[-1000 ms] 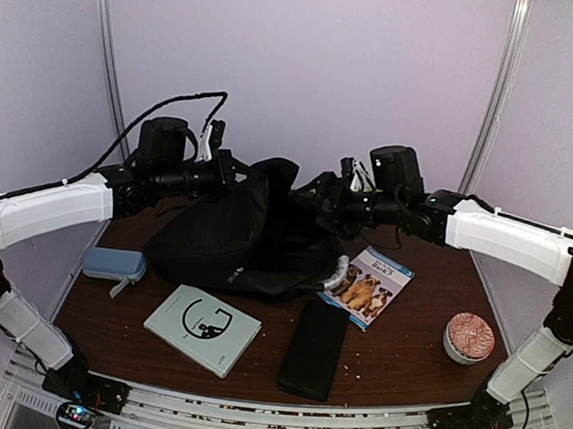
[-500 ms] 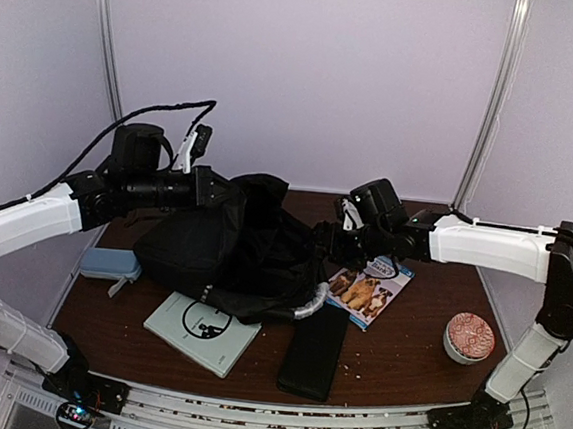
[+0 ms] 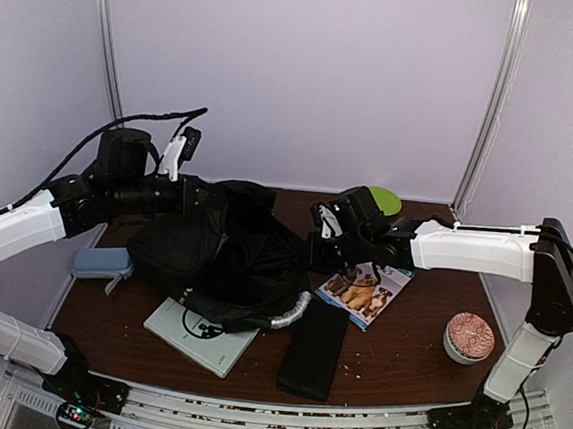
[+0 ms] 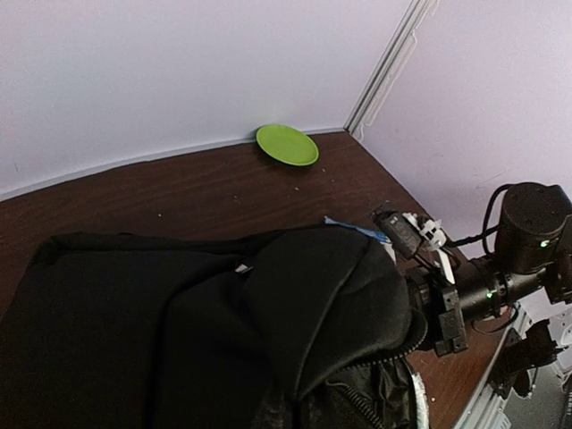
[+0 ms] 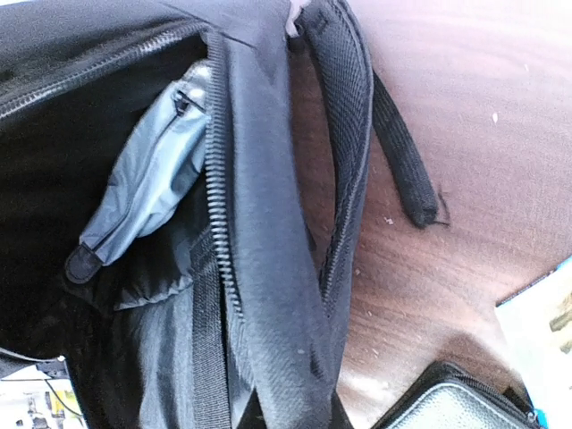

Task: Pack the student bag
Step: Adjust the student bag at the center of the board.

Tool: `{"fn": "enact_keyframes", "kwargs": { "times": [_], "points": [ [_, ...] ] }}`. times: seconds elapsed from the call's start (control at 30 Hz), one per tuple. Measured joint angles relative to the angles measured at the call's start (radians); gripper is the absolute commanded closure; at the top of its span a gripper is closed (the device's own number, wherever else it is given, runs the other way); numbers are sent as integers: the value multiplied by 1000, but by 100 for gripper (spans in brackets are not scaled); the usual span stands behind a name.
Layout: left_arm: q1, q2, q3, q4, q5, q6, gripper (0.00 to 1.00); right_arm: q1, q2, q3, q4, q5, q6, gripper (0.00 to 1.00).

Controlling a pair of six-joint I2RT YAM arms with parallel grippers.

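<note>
From above, the bag lies as a black heap in the middle left of the frame, on the brown table. The left gripper is at the upper left edge of the bag and it is closed on the fabric, which is raised there. The right gripper is at the right edge of the bag and it is also closed; if fabric is between its fingers I cannot tell. At the left a grey-blue pouch lies just beside the bag. Below the bag are a white book, partly under it, and a flat black case. A booklet with dogs lies right of centre, a bowl at the lower right and a green plate at the back. In the left wrist view the bag fills the lower left, the plate is at top centre against the wall, and the right gripper touches the bag's edge at the right; the left fingers do not show. In the right wrist view the bag is open: a zipper runs down the middle, a grey pencil case shows inside at the left, a strap lies on the table at the upper right, and the flat case is at the bottom right
</note>
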Motion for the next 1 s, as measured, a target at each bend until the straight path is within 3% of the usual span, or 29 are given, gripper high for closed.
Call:
{"fn": "enact_keyframes", "kwargs": {
  "times": [0.43,0.63,1.0],
  "points": [
    [15,217,370,-56,-195,169,100,-47,-49,322,-131,62,-41,100],
    [30,210,336,13,-238,188,100,-86,-108,346,-108,75,-41,100],
    [47,206,310,30,-244,204,100,-154,5,410,-120,-32,10,100]
  ]
}}
